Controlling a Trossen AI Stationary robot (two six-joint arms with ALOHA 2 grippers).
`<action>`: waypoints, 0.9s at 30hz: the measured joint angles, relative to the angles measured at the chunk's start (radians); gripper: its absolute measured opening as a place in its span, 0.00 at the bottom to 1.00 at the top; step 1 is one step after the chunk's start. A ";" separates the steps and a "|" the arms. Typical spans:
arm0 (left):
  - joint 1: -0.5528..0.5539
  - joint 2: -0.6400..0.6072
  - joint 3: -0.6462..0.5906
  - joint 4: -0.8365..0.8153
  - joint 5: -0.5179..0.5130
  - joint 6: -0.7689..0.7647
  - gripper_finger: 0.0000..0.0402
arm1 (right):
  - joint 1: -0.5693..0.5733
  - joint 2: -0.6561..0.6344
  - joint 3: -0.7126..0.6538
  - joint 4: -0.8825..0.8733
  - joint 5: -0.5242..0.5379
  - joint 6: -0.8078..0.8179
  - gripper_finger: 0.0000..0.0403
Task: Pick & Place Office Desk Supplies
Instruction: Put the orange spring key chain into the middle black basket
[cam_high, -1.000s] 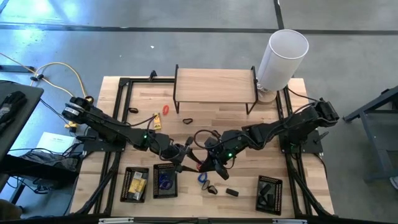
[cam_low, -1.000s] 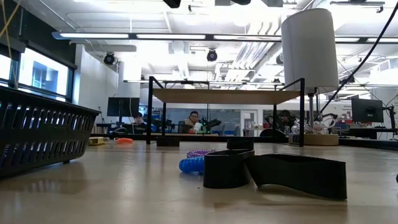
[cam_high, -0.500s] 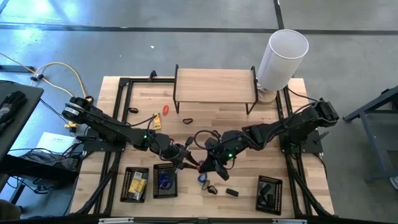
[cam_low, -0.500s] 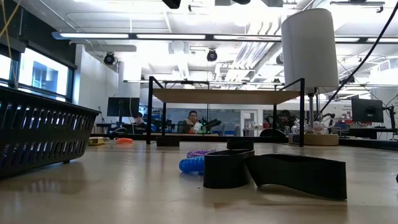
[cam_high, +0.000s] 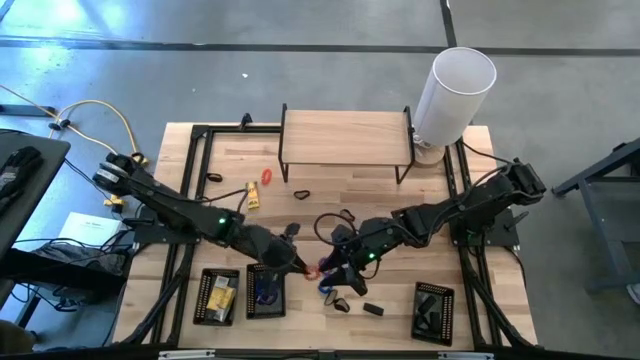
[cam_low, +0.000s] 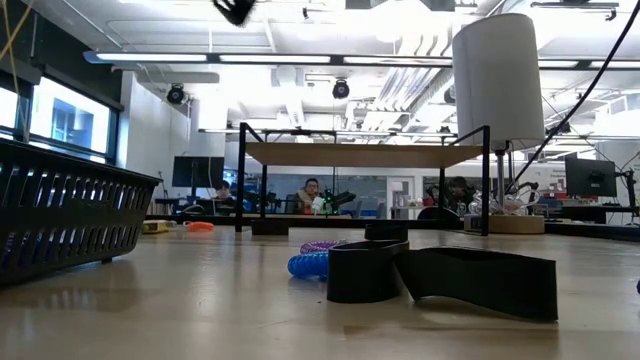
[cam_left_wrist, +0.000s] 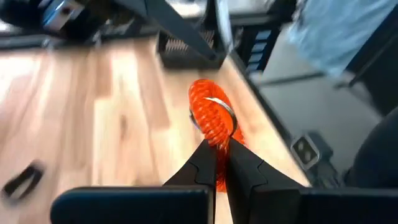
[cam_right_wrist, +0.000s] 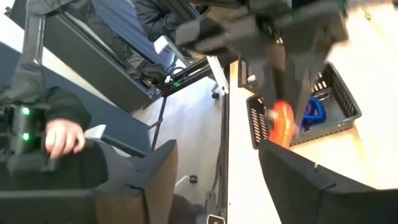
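Note:
An orange coiled loop (cam_left_wrist: 211, 117) hangs in the air over the table's near middle (cam_high: 312, 271). My left gripper (cam_high: 303, 267) is shut on it. My right gripper (cam_high: 333, 276) faces it from the right with its fingers (cam_right_wrist: 163, 171) open and the loop (cam_right_wrist: 282, 123) just beyond them. A blue coil (cam_high: 325, 288) and two black clips (cam_high: 340, 303) lie on the table below. In the low view the blue coil (cam_low: 308, 264) and a purple coil (cam_low: 322, 246) lie behind the black clips (cam_low: 365, 270). My left gripper pinches the orange loop's near rim (cam_left_wrist: 217, 140) between its two fingertips. The fingers come from the table's left, slanting a little down. The loop stands out past the fingertips, lifted clear of the table.
Two black mesh trays (cam_high: 217, 296) (cam_high: 264, 290) sit at the near left, one with a blue coil in it (cam_right_wrist: 316, 111). A third tray (cam_high: 433, 310) is at the near right. A wooden shelf (cam_high: 346, 137) and a white cylinder (cam_high: 455, 92) stand at the back, with small items (cam_high: 267, 176) in front.
My left gripper has shut on the orange loop and moved a little to the left and down, tipping more level. My right gripper has opened and let go of the loop, staying where it was. The loop stays in the air, now in the left gripper.

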 joint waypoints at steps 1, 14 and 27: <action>-0.016 -0.009 0.030 -0.078 -0.031 -0.013 0.01 | 0.000 0.000 0.000 0.000 -0.001 -0.001 0.55; -0.150 -0.004 0.281 -0.886 0.045 -0.591 0.01 | -0.002 0.000 0.000 0.000 0.025 -0.148 0.58; -0.290 -0.003 0.146 -0.889 -0.097 -0.738 0.01 | -0.003 0.004 0.000 -0.007 0.023 -0.263 0.58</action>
